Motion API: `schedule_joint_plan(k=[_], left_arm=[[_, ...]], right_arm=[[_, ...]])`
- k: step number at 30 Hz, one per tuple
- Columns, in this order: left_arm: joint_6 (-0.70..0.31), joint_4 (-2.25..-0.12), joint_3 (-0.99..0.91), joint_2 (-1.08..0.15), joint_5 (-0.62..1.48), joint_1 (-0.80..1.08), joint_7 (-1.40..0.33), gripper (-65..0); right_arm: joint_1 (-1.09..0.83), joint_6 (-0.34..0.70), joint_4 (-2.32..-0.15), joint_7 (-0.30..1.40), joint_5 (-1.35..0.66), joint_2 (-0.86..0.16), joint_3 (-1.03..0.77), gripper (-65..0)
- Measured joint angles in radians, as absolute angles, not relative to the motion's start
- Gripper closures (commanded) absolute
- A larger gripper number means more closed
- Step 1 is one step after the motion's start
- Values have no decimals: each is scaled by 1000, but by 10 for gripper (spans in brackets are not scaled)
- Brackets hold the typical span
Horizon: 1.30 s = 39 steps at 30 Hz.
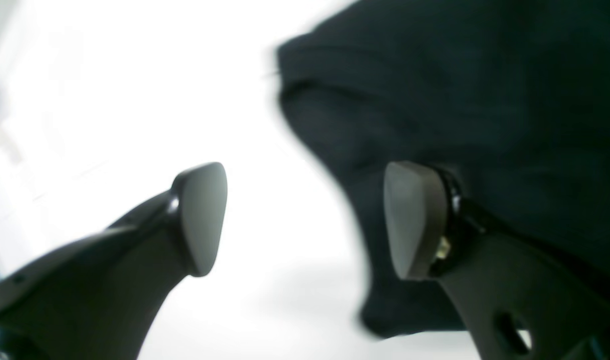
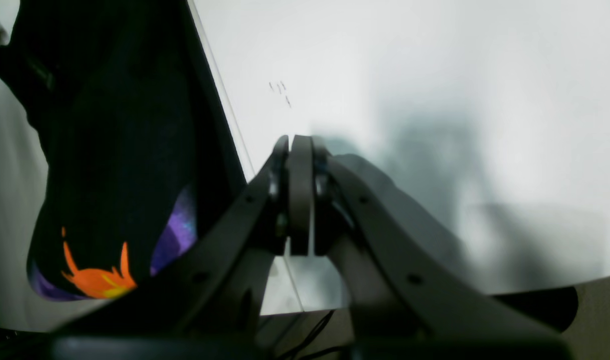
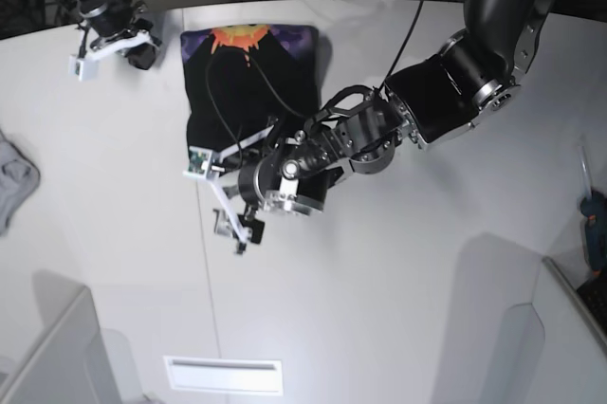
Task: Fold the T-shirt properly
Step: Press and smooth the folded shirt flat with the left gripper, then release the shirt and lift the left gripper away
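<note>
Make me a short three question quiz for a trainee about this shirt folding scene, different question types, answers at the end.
1. True or false: the left gripper is clamped on the T-shirt.
2. Multiple choice: the right gripper is A) open, B) shut on nothing, C) holding the shirt.
3. Fill in: in the base view, the small grey cloth lies at the table's ____ edge.

Key
1. False: its jaws stand apart with nothing between them.
2. B
3. Left
</note>
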<state>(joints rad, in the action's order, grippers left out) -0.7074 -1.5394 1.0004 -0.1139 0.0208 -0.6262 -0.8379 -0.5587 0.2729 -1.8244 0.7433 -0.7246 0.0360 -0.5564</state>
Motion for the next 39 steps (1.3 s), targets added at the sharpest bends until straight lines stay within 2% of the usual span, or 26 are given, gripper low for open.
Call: schedule_joint_plan(k=[2,3,4,7,8,15,21,25,31,36,39], left_arm=[[-705,-1606,900,-113,11,-612,-869,-438],[-705,-1647,846,-113,8,-593,-895,-395],[-705,-1683,805,-114,8,-573,-907,-336],[-704,-1775,710,-118,3,-487,-909,-59],[-705,-1810,683,-123,-1,-448,-913,0],[-705,-1966,491,-189,-109,-244,-902,0],[-703,-1970,311,-313,-82,-38,-591,0],[-704,-1971,207,-385,-91,118,-458,0],[-704,-1976,25,-407,-97,368,-291,0],[-704,-1979,-70,-399,-82,564,-113,0],[-704,-1978,-112,-400,-97,684,-31,0]], right_arm=[[-561,273,-1825,743,-725,37,-556,0],[-561,273,-1827,743,-724,35,-556,0],[-563,273,-1830,743,-724,28,-556,0],[-577,273,-1851,732,-725,5,-558,0],[-578,273,-1858,738,-724,0,-559,0],[-641,273,-1956,670,-722,-36,-558,0],[-700,277,-1996,625,-561,-48,-560,0],[-764,281,-1997,538,-520,-44,-554,0],[-862,282,-1997,434,-517,-62,-556,0],[-907,280,-1998,429,-516,-98,-557,0],[-930,337,-2001,416,-516,-98,-557,0]])
